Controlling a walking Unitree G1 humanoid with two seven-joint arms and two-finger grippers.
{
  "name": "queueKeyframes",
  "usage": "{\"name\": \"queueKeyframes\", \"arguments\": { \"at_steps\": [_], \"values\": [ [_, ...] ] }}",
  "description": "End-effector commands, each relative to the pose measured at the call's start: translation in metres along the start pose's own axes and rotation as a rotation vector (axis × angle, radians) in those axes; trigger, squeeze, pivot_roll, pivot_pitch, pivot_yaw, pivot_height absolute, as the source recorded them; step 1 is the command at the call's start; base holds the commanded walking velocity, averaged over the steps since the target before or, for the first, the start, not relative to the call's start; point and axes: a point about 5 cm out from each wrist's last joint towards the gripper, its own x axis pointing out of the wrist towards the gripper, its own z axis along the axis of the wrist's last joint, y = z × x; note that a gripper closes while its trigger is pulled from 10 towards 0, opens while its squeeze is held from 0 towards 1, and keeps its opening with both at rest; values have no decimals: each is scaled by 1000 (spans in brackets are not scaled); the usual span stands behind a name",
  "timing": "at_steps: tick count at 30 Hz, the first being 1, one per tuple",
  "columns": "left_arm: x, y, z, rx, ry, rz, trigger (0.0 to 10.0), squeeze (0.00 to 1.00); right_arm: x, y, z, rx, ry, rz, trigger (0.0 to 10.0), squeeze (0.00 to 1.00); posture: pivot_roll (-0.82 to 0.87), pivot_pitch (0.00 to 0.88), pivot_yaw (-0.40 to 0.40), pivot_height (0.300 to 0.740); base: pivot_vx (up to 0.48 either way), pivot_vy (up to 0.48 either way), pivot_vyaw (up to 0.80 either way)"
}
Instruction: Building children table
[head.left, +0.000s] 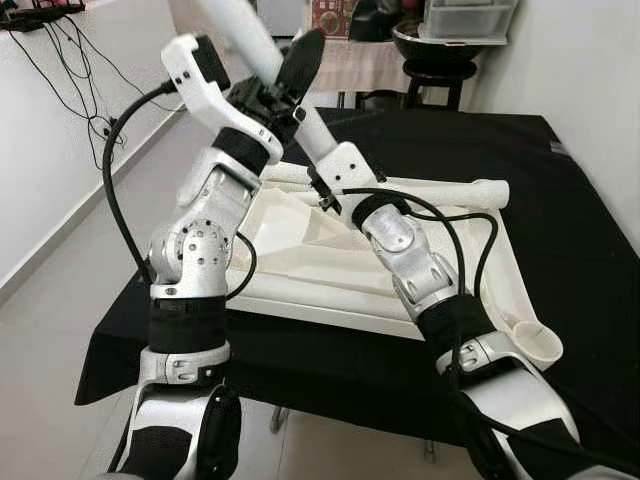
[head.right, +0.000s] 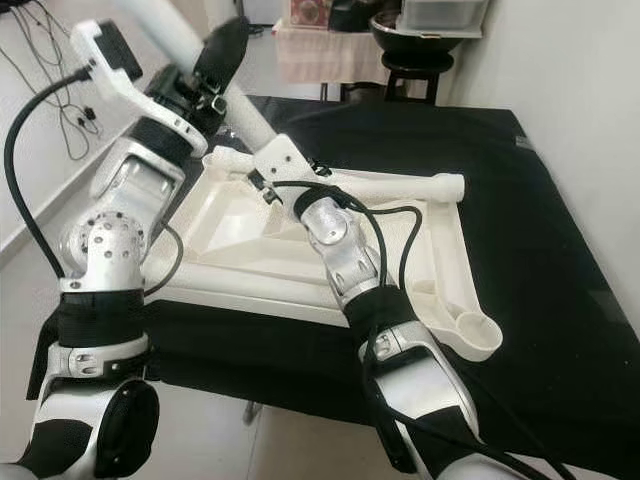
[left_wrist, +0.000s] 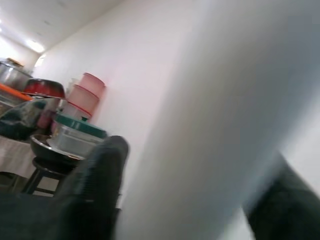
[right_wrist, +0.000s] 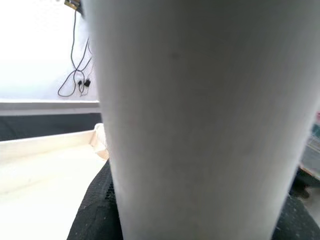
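Both grippers, left (head.left: 290, 85) and right (head.right: 262, 160), have fingers closed on one white leg (head.left: 240, 30) above the upturned tabletop (head.left: 330, 265) on the bench (head.left: 560, 200); the leg is not yet seated in its socket.

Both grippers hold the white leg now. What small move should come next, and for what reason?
Probably lower the white cylindrical table leg toward a corner socket of the upturned white plastic tabletop. Both the left gripper and right gripper clamp it, tilted above the tabletop, not yet seated.
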Motion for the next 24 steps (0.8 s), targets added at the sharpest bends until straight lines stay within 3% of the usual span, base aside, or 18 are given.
{"name": "queueKeyframes", "arguments": {
  "at_steps": [1, 3, 4, 5, 6, 11, 13, 14, 15, 16, 19, 20, 21, 22, 23, 24],
  "values": [
    [-5, 5, 11, 30, -16, -5, 10000, 1000, -4, -13, -10, 76, 35, -50, 0, 0, 34, 1, 38, 740, 0, 0, 0],
    [-16, 18, 24, 70, -22, 29, 10000, 1000, -11, -31, -18, 152, 53, -120, 0, 0, 33, 7, 39, 740, 0, 0, 0],
    [-16, 18, 24, 70, -22, 29, 10000, 1000, -11, -31, -18, 152, 53, -120, 0, 0, 33, 7, 39, 740, 0, 0, 0],
    [-27, 28, 38, 122, -25, 55, 10000, 1000, -18, -49, -26, 207, 67, -185, 0, 0, 37, 14, 37, 740, 0, 0, 0],
    [-27, 28, 38, 122, -25, 55, 10000, 1000, -18, -49, -26, 207, 67, -185, 0, 0, 37, 14, 37, 740, 0, 0, 0],
    [-48, 44, 62, 232, -18, 115, 10000, 1000, -36, -79, -44, 300, 109, -312, 0, 0, 40, 23, 35, 740, 0, 0, 0],
    [-48, 44, 62, 232, -18, 115, 10000, 1000, -36, -79, -44, 300, 109, -312, 0, 0, 40, 23, 35, 740, 0, 0, 0],
    [-55, 49, 67, 277, -8, 152, 10000, 1000, -42, -87, -46, 358, 93, -355, 4824, 0, 43, 34, 33, 740, 0, 0, 0],
    [-64, 58, 66, 359, 20, 234, 10000, 537, -48, -93, -47, 410, 67, -378, 10000, 0, 44, 38, 34, 740, 0, 0, 0],
    [-72, 66, 63, 424, 49, 301, 10000, 0, -52, -96, -45, 454, 35, -384, 10000, 0, 44, 39, 35, 740, 0, 0, 0],
    [-81, 71, 51, 481, 99, 356, 10000, 0, -56, -96, -42, 506, -4, -371, 10000, 0, 42, 46, 35, 740, 0, 0, 0],
    [-89, 72, 38, 498, 148, 374, 10000, 0, -60, -95, -39, 530, -27, -354, 10000, 0, 40, 48, 34, 740, 0, 0, 0],
    [-101, 68, 11, 489, 236, 372, 10000, 0, -66, -84, -32, 535, -81, -267, 10000, 0, 30, 56, 32, 740, 0, 0, 0],
    [-101, 68, 11, 489, 236, 372, 10000, 0, -66, -84, -32, 535, -81, -267, 10000, 0, 30, 56, 32, 740, 0, 0, 0],
    [-112, 61, -13, 484, 315, 354, 10000, 0, -72, -72, -27, 541, -111, -180, 10000, 0, 24, 61, 29, 740, 0, 0, 0],
    [-112, 61, -13, 484, 315, 354, 10000, 0, -72, -72, -27, 541, -111, -180, 10000, 0, 24, 61, 29, 740, 0, 0, 0]
  ]
}}
